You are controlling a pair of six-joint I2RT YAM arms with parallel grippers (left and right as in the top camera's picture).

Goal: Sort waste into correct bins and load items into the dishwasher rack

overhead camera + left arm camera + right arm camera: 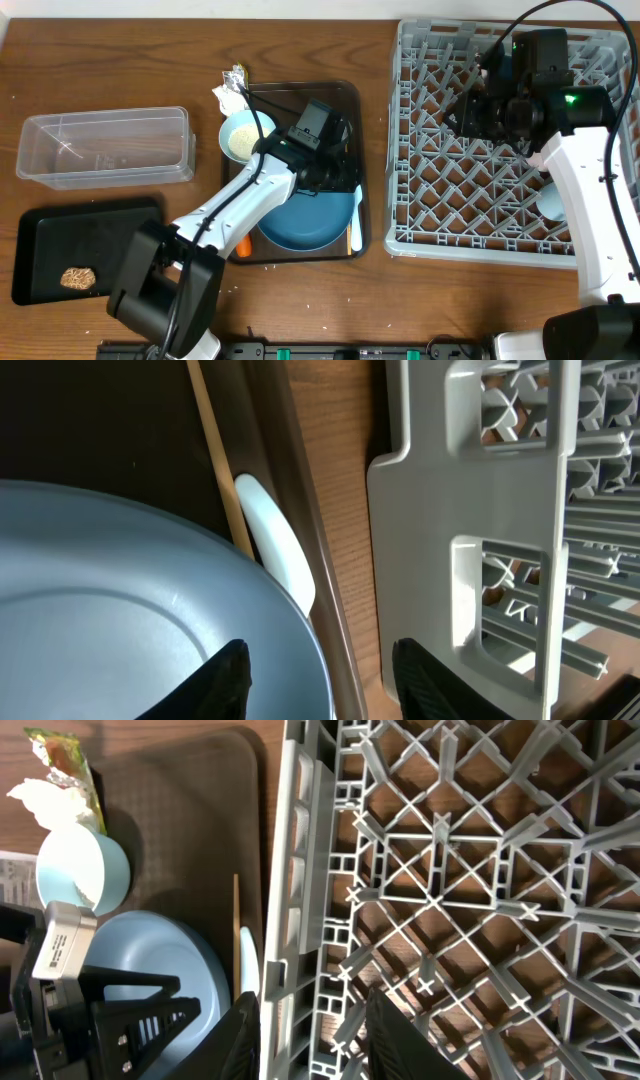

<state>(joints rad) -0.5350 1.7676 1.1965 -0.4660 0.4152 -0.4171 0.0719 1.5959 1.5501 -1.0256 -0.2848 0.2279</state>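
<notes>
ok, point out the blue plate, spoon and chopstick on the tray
blue plate [120, 610], left wrist view, inner face
spoon [275, 545], left wrist view, visible pale end
chopstick [216, 455], left wrist view, mid-shaft

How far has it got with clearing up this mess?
Done: the brown food lump lies in the black tray, and a light blue cup sits in the rack. In hand: the left gripper straddles the rim of the blue plate, jaws apart. Left: the light blue bowl, napkin, wrapper, carrot, spoon and chopstick wait on or beside the serving tray; the clear tub looks empty.
</notes>
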